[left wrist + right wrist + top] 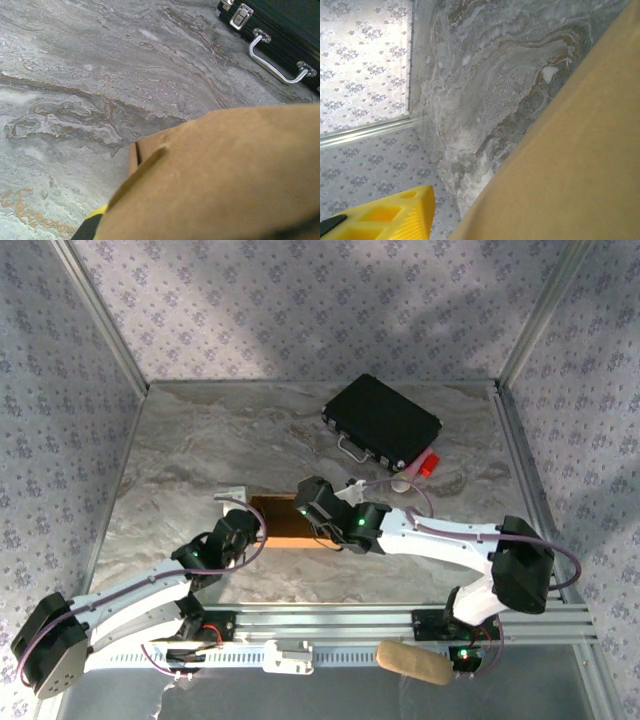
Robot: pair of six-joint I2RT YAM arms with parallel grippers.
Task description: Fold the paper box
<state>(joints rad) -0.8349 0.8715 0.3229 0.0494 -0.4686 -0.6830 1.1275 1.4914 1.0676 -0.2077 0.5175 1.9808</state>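
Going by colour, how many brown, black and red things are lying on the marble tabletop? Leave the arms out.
Brown: 1, the paper box
Black: 1, the case with the metal handle
Red: 1, a small red item beside the case; too small to identify
Total: 3

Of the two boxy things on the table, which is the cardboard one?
The paper box, the tan one lying nearer; the glossy black case sits farther back on the right.

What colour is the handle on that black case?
The handle is shiny silver, clearest in the left wrist view.
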